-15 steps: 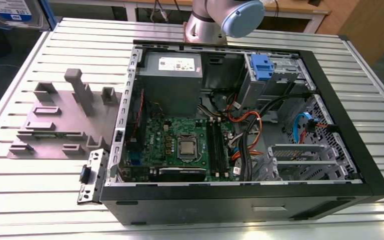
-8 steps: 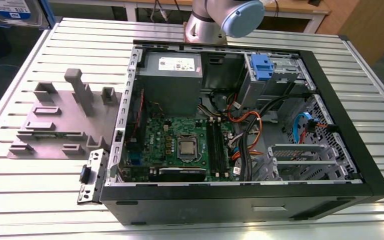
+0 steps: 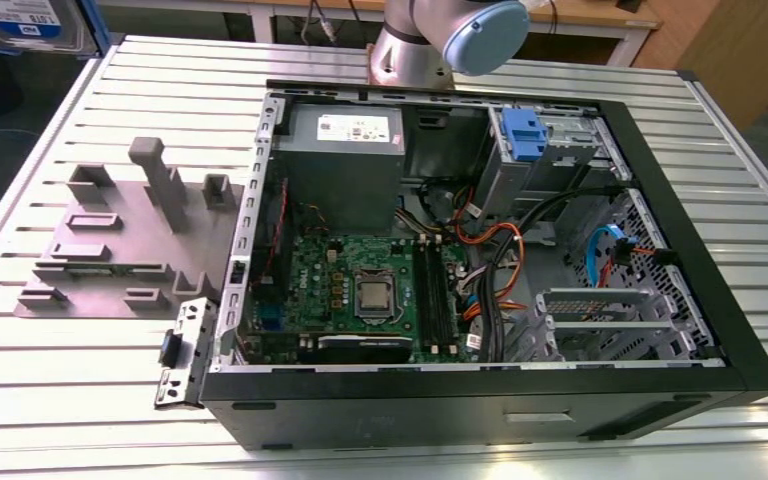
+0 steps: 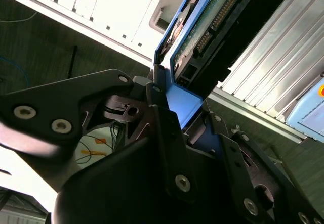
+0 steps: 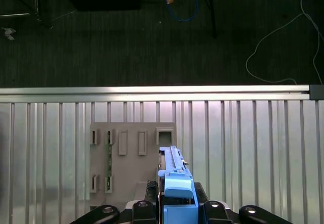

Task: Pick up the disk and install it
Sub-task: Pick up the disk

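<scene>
Claw (image 5: 176, 208) is pinching the disk (image 5: 171, 166) by its blue carrier frame, jaws pressed in on both sides. Disk is hanging edge-on in the air over the grey fixture (image 5: 126, 155) on the counter (image 5: 253, 148), apart from the open computer case (image 3: 491, 250). For the carry I'd be watching tilt: grip is on thin plastic, so slow moves, pinch square, connector end clear of the case walls.

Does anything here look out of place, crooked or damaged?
Nothing stands out. The disk sits straight in the gripper, its blue frame unbroken as far as shown. The open computer case and the grey fixture plate lie flat on the slatted table; the cables are inside the case.
</scene>
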You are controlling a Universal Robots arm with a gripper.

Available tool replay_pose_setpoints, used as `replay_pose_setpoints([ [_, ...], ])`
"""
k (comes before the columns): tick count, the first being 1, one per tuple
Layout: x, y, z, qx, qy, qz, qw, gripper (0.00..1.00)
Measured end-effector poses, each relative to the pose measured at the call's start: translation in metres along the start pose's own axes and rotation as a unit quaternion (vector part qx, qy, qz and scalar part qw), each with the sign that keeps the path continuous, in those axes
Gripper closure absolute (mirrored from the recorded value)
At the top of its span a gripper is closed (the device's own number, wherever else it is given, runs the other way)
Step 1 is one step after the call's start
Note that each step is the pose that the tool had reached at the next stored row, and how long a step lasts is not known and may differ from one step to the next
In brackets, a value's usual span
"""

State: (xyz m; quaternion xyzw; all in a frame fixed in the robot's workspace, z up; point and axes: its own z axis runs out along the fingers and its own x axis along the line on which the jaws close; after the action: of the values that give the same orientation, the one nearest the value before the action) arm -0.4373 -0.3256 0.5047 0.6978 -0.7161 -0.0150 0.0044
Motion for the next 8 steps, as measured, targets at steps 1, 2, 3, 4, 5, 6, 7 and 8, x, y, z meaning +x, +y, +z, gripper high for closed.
replay_pose_setpoints([
  [1,0.0000,-0.0002,0.0000,0.0001,0.0000,0.000,1.00000,0.64],
  [2,0.0000,-0.0003,0.0000,0.0000,0.0000,0.000,1.00000,0.64],
  [3,0.0004,-0.0005,-0.0001,-0.0001,0.0001,0.000,1.00000,0.64],
  [4,0.0010,-0.0006,-0.0002,-0.0002,0.0001,0.000,1.00000,0.64],
  [5,0.0018,-0.0006,-0.0001,-0.0001,0.0001,0.000,1.00000,0.64],
  [6,0.0028,-0.0006,-0.0001,-0.0001,0.0002,0.000,1.00000,0.64],
  [7,0.0039,-0.0007,-0.0001,-0.0001,0.0002,0.000,1.00000,0.64],
  [8,0.0052,-0.0008,-0.0001,-0.0001,0.0004,0.000,1.00000,0.64],
])
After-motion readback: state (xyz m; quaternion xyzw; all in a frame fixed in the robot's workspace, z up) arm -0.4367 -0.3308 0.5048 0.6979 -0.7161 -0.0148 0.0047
